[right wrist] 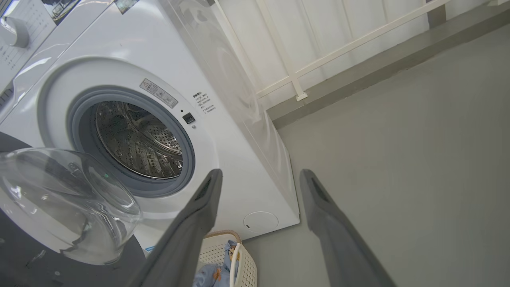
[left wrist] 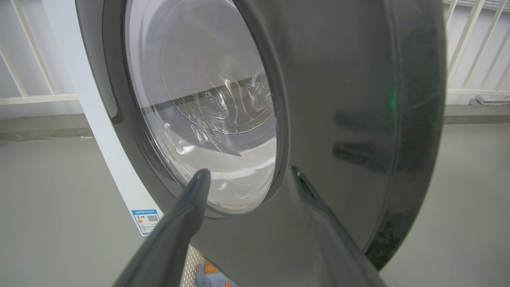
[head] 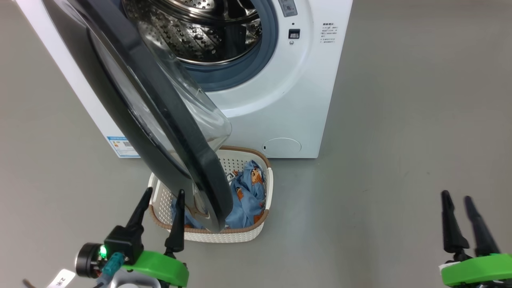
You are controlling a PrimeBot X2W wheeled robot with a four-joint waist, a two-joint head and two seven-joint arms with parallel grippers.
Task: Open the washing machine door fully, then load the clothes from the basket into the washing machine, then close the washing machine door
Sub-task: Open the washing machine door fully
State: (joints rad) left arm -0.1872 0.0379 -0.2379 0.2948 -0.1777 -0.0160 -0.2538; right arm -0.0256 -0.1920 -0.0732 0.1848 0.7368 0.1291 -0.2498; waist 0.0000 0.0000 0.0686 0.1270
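**Washing machine** [head: 280, 100]: white front-loader, set at 12 o'clock in the head view. The steel drum [head: 200, 32] and grey-blue gasket [head: 256, 68] are exposed.

**Door** [head: 168, 120]: black rim with a clear glass bowl [head: 200, 116]. It is swung out from the machine's left side and reaches toward 6 o'clock, over the basket.

**Basket** [head: 240, 236]: cream, perforated, brown-rimmed. It is placed on the grey floor [head: 400, 140] just in front of the machine (its left half is partly hidden by the door).

**Clothes** [head: 248, 192]: light-blue fabric with orange-brown figures, lying inside the basket, mostly at its 3 o'clock side.

**Left gripper** [head: 165, 190]: seen at 7 o'clock, fingers spread, nothing held. It is pointed at the door's outer face; contact cannot be told.

**Right gripper** [head: 456, 195]: seen at 4 o'clock, fingers parted and empty, well apart from the basket.
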